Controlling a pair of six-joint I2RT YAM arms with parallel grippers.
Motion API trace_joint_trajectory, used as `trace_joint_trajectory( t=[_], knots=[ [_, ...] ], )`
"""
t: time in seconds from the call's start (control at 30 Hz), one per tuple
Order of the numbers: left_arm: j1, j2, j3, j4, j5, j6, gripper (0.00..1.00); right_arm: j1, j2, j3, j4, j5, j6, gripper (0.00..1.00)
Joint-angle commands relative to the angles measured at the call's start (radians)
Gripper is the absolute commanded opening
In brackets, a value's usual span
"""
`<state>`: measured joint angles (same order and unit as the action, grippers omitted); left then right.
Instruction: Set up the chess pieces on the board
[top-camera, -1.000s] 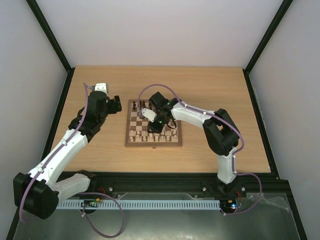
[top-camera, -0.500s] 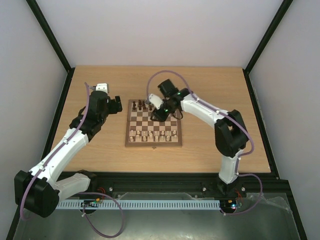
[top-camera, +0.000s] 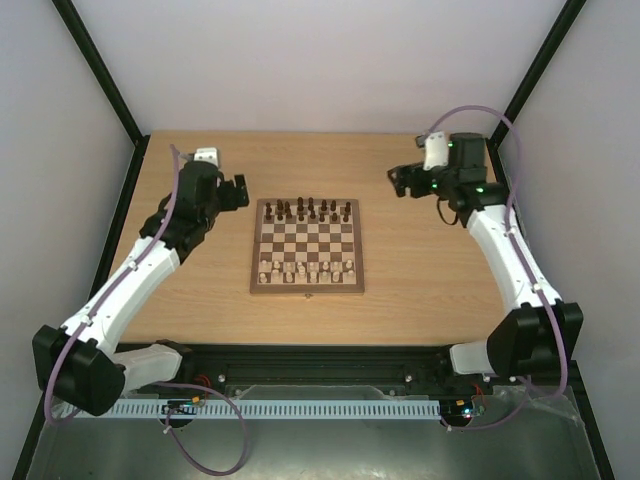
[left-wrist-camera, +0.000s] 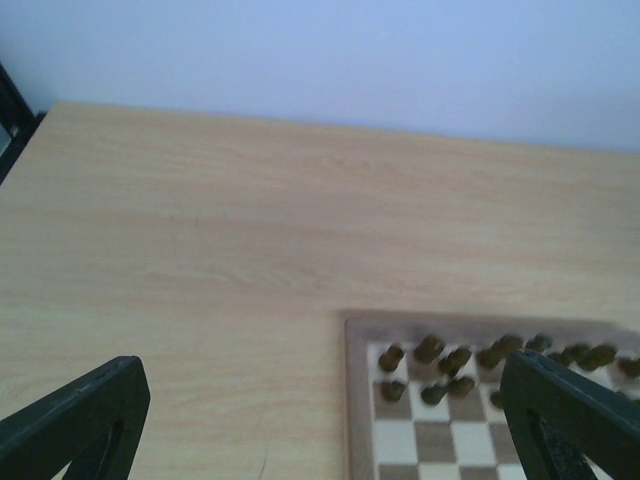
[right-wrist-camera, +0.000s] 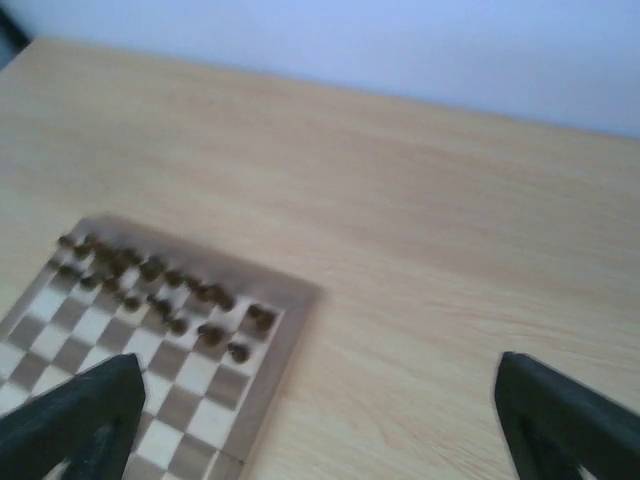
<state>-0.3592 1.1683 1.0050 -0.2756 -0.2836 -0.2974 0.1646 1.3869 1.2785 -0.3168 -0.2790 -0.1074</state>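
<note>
The board (top-camera: 307, 241) lies in the middle of the table. Dark chess pieces (top-camera: 306, 210) fill its two far rows and pale ones (top-camera: 300, 268) stand along its near rows. My left gripper (top-camera: 239, 191) hovers off the board's far left corner, open and empty; in the left wrist view its fingers (left-wrist-camera: 82, 418) frame the board's corner (left-wrist-camera: 357, 400) and several dark pieces (left-wrist-camera: 441, 362). My right gripper (top-camera: 399, 179) hangs off the far right corner, open and empty. The right wrist view shows the board's edge (right-wrist-camera: 272, 345) and blurred dark pieces (right-wrist-camera: 160, 285) at lower left.
Light wood tabletop (top-camera: 430, 270) surrounds the board. A black frame (top-camera: 118, 230) and pale walls close in the left, right and back. The arm bases sit on the rail (top-camera: 330, 365) at the near edge.
My right arm has swung off the board's far rows to the far right of the table, and its jaws have opened wide. The left arm shifted slightly farther back.
</note>
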Motion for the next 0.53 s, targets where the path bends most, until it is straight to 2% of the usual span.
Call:
trace_joint_trajectory(
  t=[0.0, 0.2, 0.3, 0.4, 0.5],
  knots=[
    [0.003, 0.059, 0.169, -0.113, 0.023, -0.008, 0.99, -0.084, -0.056, 0.049, 0.049, 0.09, 0.194, 0.99],
    [-0.007, 0.106, 0.392, -0.278, 0.006, 0.046, 0.99, -0.089, -0.115, 0.18, -0.003, 0.226, 0.277, 0.99],
    [-0.007, 0.107, 0.47, -0.321, -0.019, 0.084, 0.99, -0.089, -0.169, 0.178, 0.019, 0.241, 0.29, 0.99],
    [-0.007, 0.099, 0.467, -0.329, -0.027, 0.079, 0.99, -0.088, -0.227, 0.1, 0.079, 0.224, 0.308, 0.99],
    [-0.007, 0.087, 0.429, -0.305, 0.015, 0.075, 0.99, -0.089, -0.226, 0.062, 0.066, 0.218, 0.333, 0.99]
  ],
)
